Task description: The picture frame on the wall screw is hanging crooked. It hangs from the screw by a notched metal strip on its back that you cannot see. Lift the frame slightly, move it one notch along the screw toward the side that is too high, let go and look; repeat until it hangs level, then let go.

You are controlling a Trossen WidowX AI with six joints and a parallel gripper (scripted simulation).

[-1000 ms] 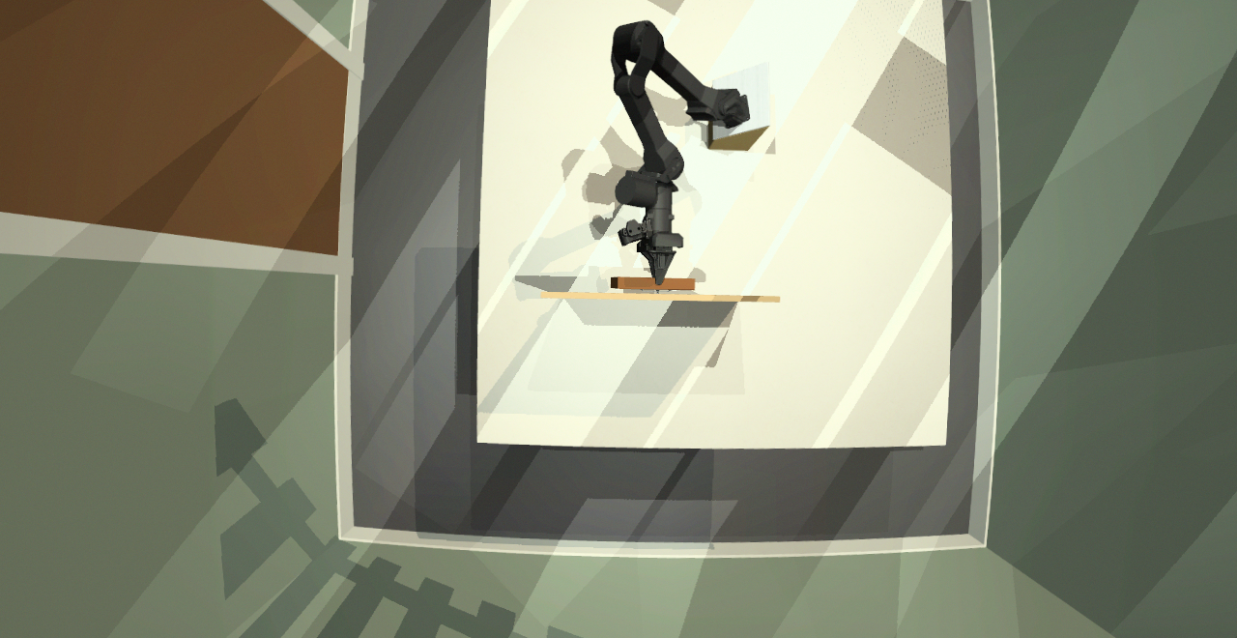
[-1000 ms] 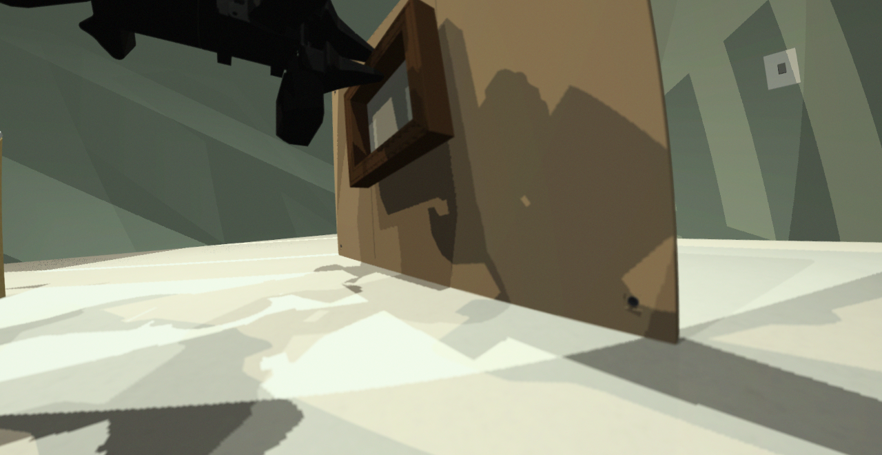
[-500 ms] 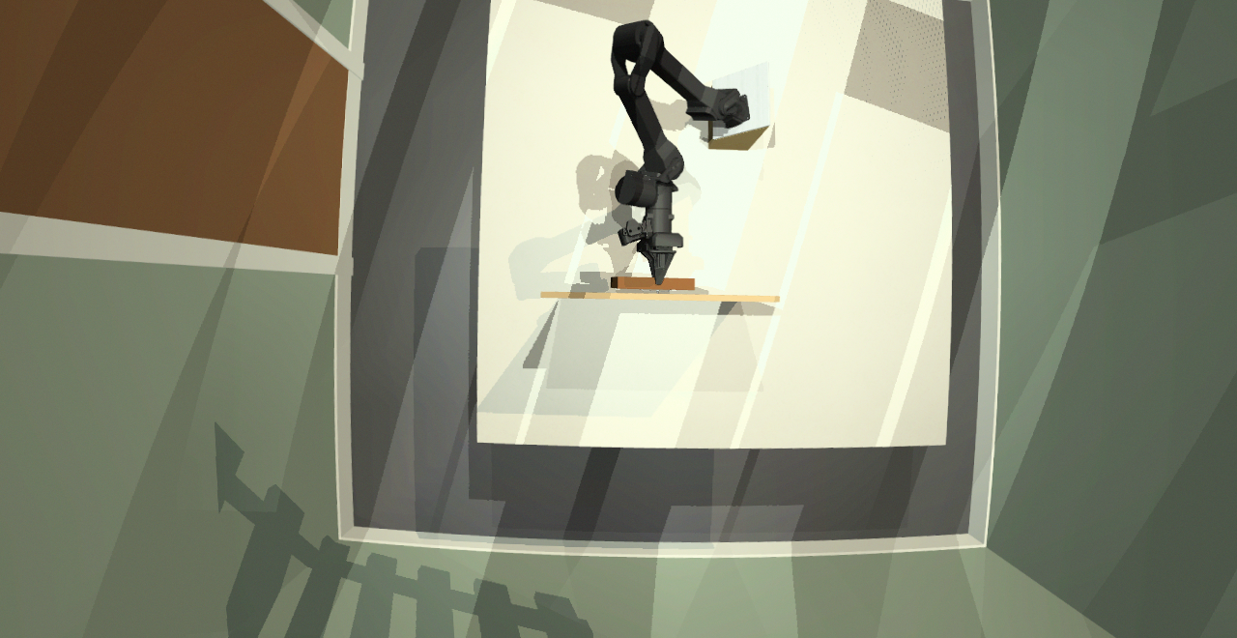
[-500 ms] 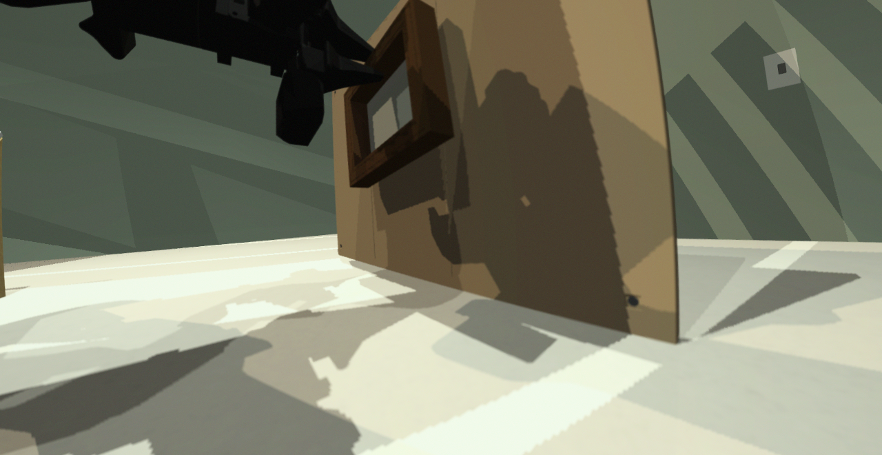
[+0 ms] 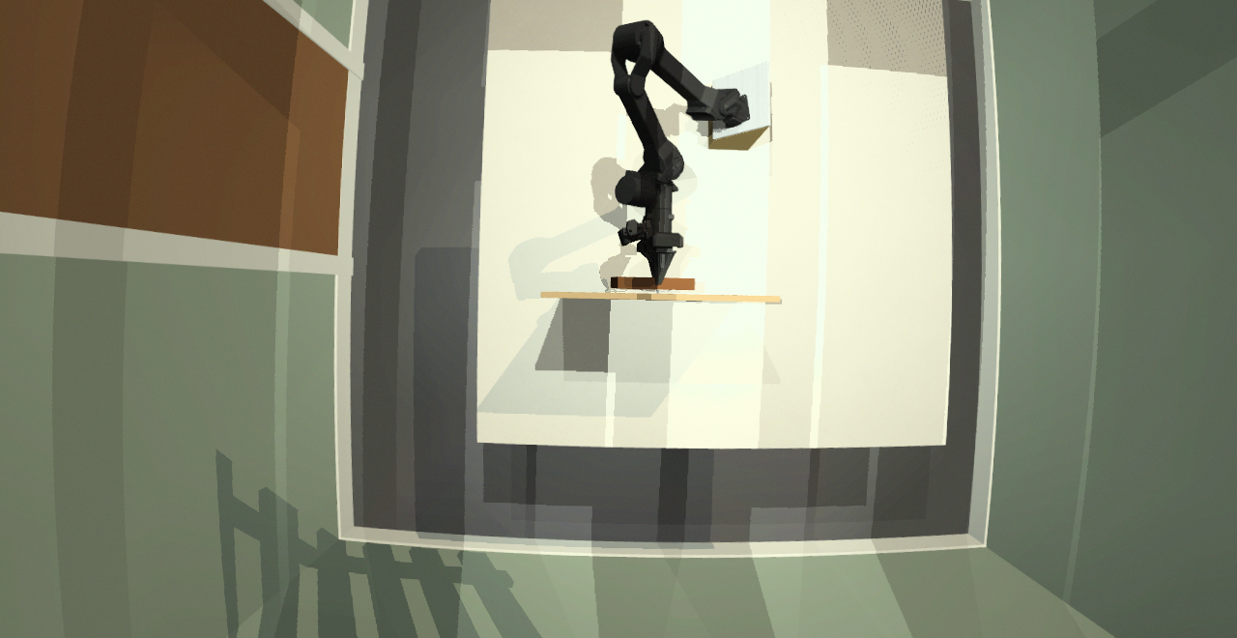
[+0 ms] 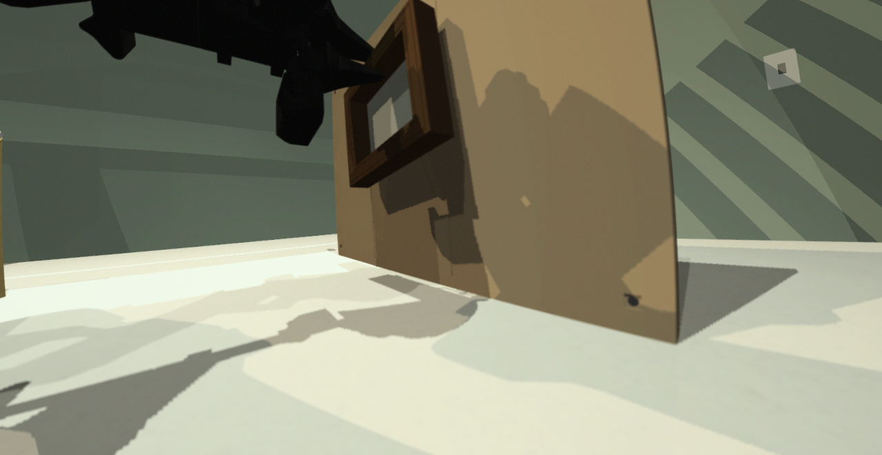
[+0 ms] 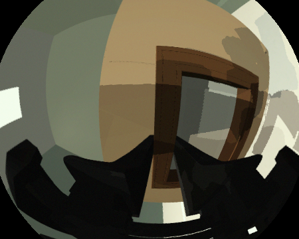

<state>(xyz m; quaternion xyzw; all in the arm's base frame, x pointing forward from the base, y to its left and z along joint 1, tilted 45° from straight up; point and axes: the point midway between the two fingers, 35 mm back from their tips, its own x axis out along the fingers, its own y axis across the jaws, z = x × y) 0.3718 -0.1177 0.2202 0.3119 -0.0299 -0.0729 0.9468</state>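
Observation:
The dark wooden picture frame [image 5: 683, 282] [image 6: 400, 156] [image 7: 167, 93] hangs on the upright tan wall panel [image 5: 734, 298] [image 6: 555, 143] [image 7: 132, 26]. The screw and the notched strip are hidden behind it. My gripper [image 5: 659, 277] [image 6: 370, 66] [image 7: 163, 139] reaches level at the panel and is shut on the top bar of the frame, one finger outside the bar and one inside the opening. In the wrist view the bar runs straight up between the fingers. I cannot tell the frame's tilt from these angles.
The panel stands on a white table top [image 5: 865, 288] [image 6: 431, 390]. A small tan box [image 5: 739, 139] sits by the arm's base at the back. A small dark mark [image 6: 630, 299] shows low on the panel's right corner.

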